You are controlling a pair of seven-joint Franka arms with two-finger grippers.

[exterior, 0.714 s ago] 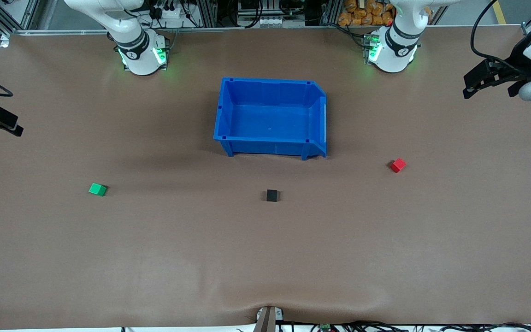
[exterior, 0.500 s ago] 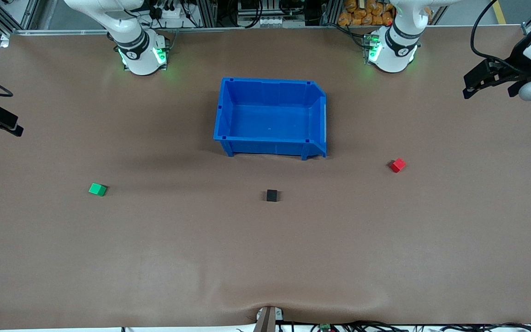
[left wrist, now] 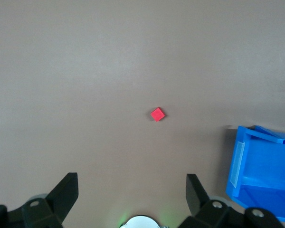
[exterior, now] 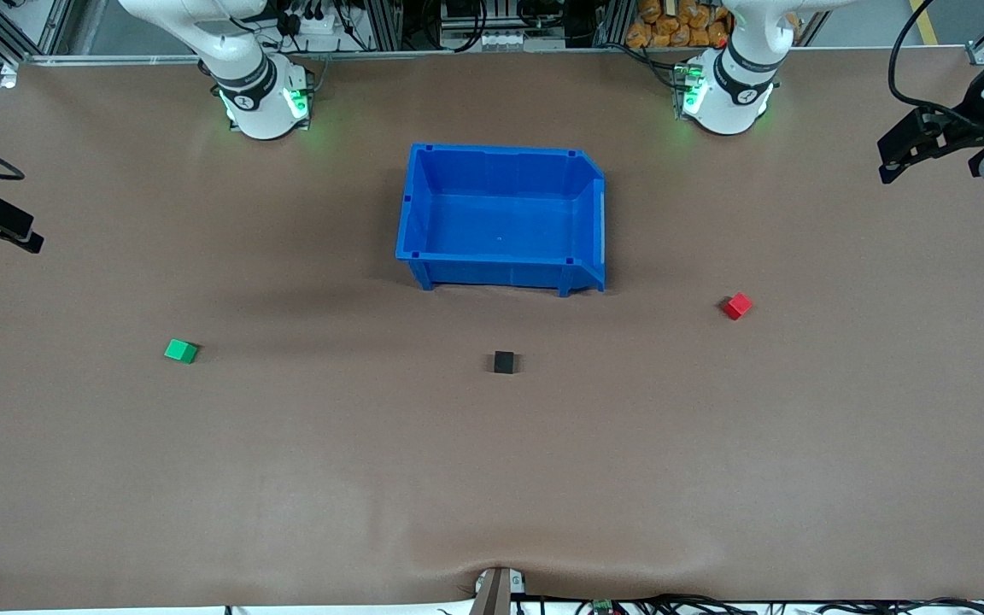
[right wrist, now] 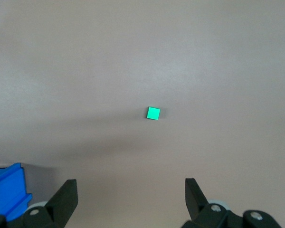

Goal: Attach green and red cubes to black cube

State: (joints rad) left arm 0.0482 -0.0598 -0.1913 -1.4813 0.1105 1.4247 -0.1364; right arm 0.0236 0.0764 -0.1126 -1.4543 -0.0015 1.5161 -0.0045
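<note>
Three small cubes lie apart on the brown table. The black cube [exterior: 504, 362] sits mid-table, nearer the front camera than the blue bin. The green cube [exterior: 180, 351] [right wrist: 153, 113] lies toward the right arm's end. The red cube [exterior: 737, 306] [left wrist: 157, 114] lies toward the left arm's end. My left gripper [exterior: 889, 162] [left wrist: 131, 183] hangs open and empty high over the left arm's end of the table. Over the other end, my right gripper [exterior: 29, 237] [right wrist: 131, 185] is raised, open and empty as well.
A blue bin [exterior: 411, 213] [left wrist: 237, 161] [right wrist: 9, 190] stands empty mid-table, between the arm bases and the black cube. Both arm bases stand along the table edge farthest from the front camera. Cables run along the nearest table edge.
My left gripper has drifted a little outward toward its end of the table. The right gripper and all three cubes have stayed put.
</note>
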